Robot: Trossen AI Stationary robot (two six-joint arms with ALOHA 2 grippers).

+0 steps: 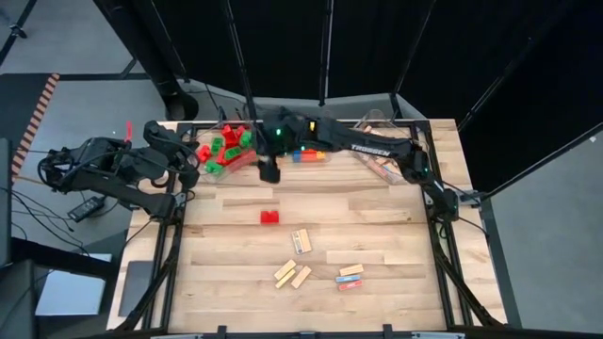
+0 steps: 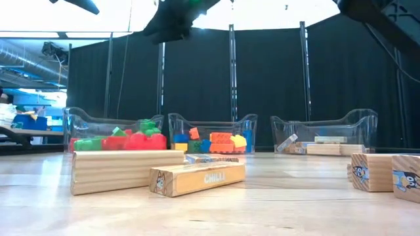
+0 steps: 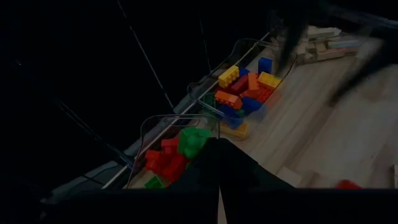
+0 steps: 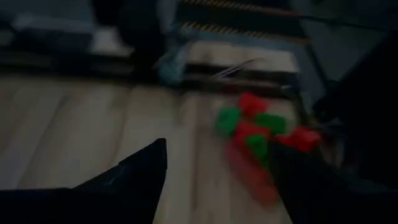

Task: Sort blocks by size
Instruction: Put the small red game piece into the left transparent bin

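Red and green bricks fill the left clear bin (image 1: 224,148), and blue, orange and yellow bricks the middle bin (image 1: 308,155). Tan wooden bars lie in the right bin (image 1: 379,162). One red brick (image 1: 270,217) lies flat on the table, and several wooden bars (image 1: 301,241) lie nearer the front edge. My right gripper (image 1: 270,171) hangs open and empty above the table, between the left and middle bins; its wrist view (image 4: 217,180) shows the red and green bricks (image 4: 255,134) ahead. My left gripper (image 1: 191,155) is shut and empty beside the left bin (image 3: 174,155).
The three bins stand in a row along the table's far edge (image 2: 210,134). Wooden bars (image 2: 128,170) lie close to the front edge, around the middle. Bare wood lies between the red brick and the bins.
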